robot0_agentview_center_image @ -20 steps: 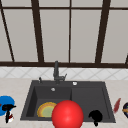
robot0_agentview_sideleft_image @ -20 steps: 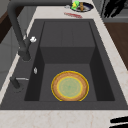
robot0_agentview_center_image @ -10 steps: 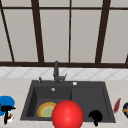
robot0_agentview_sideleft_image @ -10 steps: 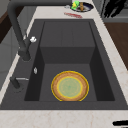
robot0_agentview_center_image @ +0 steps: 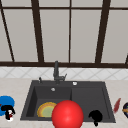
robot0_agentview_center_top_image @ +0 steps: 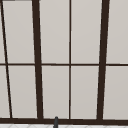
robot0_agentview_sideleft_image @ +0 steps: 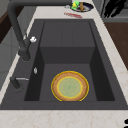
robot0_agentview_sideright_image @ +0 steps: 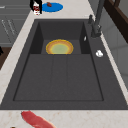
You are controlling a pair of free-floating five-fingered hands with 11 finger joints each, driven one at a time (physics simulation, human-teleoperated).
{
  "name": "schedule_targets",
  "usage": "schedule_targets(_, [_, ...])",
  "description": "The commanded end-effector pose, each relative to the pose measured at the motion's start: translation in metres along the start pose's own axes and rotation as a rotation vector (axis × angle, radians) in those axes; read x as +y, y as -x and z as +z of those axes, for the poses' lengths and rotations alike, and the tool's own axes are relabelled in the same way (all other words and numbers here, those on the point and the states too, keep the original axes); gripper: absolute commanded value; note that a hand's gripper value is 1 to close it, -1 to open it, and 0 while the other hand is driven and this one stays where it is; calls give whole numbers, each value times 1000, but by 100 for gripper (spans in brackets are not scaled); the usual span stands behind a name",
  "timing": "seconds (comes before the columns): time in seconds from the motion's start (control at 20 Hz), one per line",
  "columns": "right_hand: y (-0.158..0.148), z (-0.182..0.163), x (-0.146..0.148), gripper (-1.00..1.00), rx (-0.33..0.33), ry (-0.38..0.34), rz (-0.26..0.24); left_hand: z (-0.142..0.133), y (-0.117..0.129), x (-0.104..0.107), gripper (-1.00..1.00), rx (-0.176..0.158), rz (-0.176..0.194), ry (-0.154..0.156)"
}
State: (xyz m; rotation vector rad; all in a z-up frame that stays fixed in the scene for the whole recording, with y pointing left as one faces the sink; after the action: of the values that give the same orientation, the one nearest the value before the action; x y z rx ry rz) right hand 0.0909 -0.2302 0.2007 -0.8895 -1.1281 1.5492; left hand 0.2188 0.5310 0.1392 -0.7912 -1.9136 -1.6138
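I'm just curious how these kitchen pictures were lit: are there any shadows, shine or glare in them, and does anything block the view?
Front view: a plain red ball sits close in front, hiding part of the sink and the plate; flat, even light, no glare. Left side view: the basin walls are shaded darker than the floor; the faucet casts no clear shadow. Upper view: the window is evenly pale, without reflections.

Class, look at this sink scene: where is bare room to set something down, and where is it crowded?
Free: the sink's flat drainer half, between the basin and the red strip. Crowded: the basin holds the yellow plate; the left hand hangs by the blue plate.
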Motion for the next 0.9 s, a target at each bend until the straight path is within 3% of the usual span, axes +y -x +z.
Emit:
schedule_targets(0.0, [0,0,0,0,0,0,0,-2,0,0,100,18,6,-5])
schedule_targets(0.1, [0,0,0,0,0,0,0,-5,-8,8,100,15,-15,-15])
schedule_targets(0.55, [0,0,0,0,0,0,0,-44,-49,61,100,22,-26,-17])
schedule_targets(0.85, [0,0,0,0,0,0,0,-81,-41,92,100,51,-50,-6])
